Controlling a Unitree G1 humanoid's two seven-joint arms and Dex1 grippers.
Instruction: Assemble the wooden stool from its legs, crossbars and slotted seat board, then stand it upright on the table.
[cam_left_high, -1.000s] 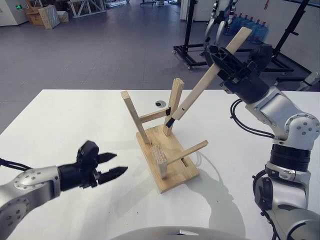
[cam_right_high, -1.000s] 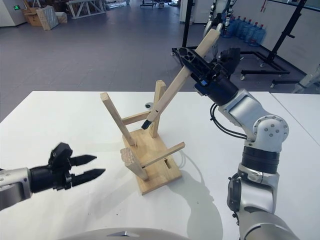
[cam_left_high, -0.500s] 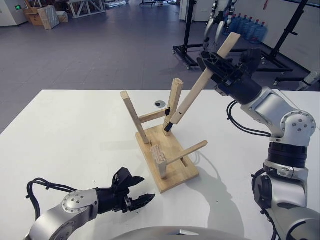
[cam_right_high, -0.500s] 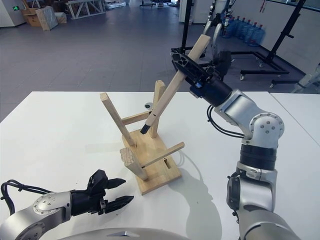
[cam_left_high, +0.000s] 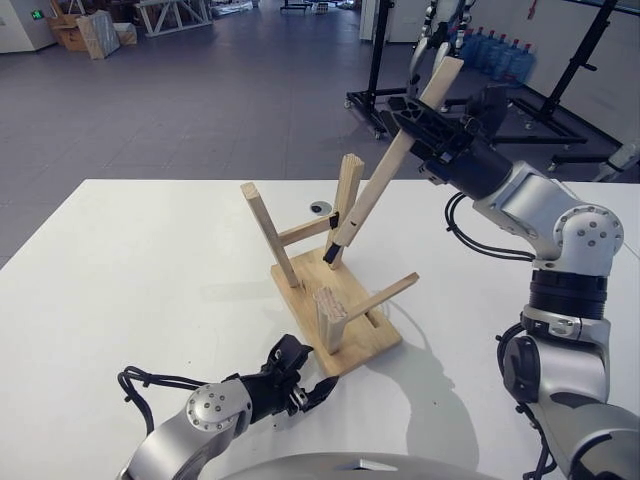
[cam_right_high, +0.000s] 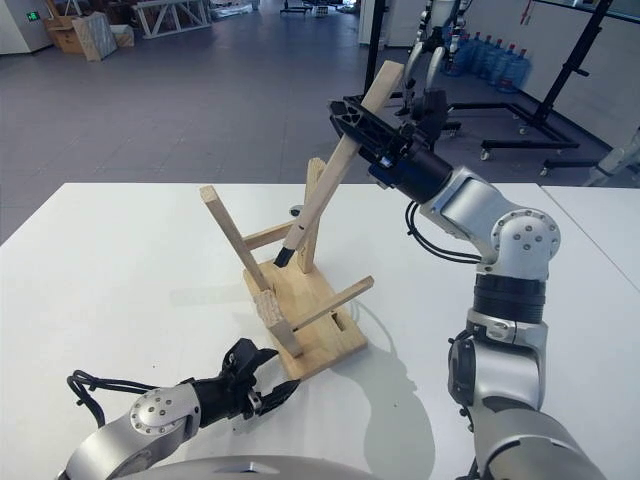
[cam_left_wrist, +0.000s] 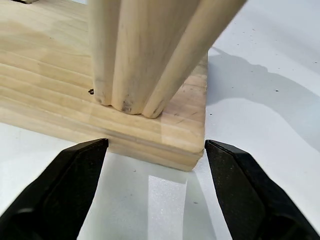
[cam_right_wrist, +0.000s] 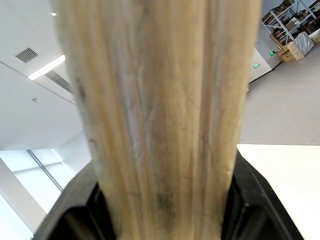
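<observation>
A white table is seen, with 1 small round hole set into its top toward the far edge. Near the middle, the slotted seat board is laid flat on the tabletop, turned at an angle to the table's edges.

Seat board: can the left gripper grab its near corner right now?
Probably yes. The left gripper is open right at the near corner of the seat board, a finger on each side, only bare table between. The leg standing by that corner is above the edge, so it shouldn't block.
</observation>
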